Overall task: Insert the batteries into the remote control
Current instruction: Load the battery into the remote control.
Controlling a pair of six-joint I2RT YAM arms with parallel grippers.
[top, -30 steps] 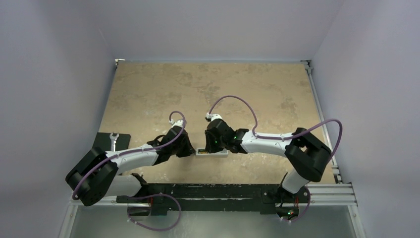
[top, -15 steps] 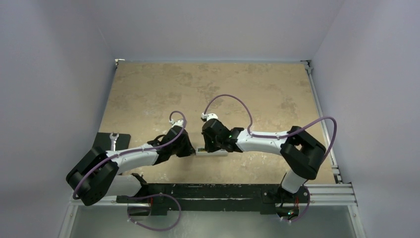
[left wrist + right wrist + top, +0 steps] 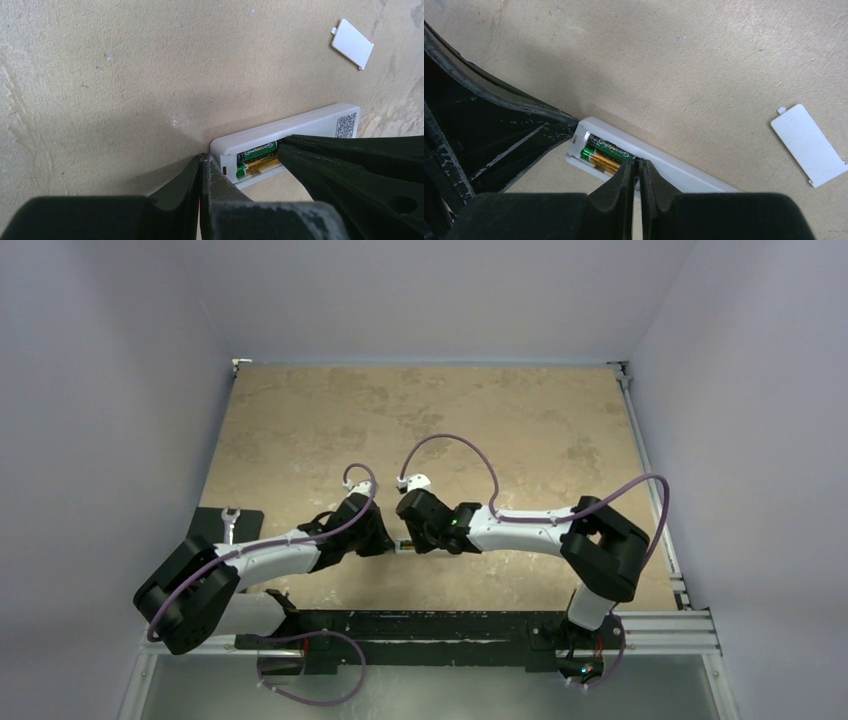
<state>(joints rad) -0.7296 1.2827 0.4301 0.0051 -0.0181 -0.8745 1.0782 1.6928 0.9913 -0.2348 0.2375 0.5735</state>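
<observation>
Inside remote (image 3: 300, 125), batts (image 3: 257, 152) marked "Goo…", QR code (image 3: 346, 125), L pincer (image 3: 202, 160), R pincer (image 3: 638, 164) pressed together

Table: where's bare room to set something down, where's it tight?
Free: the far half of the table, from the back edge down to both wrists; also the strip between right arm and right rail. Crowded: near centre, where left gripper and right gripper meet at the remote control, battery cover loose beside it; wrench pad at left edge.
</observation>
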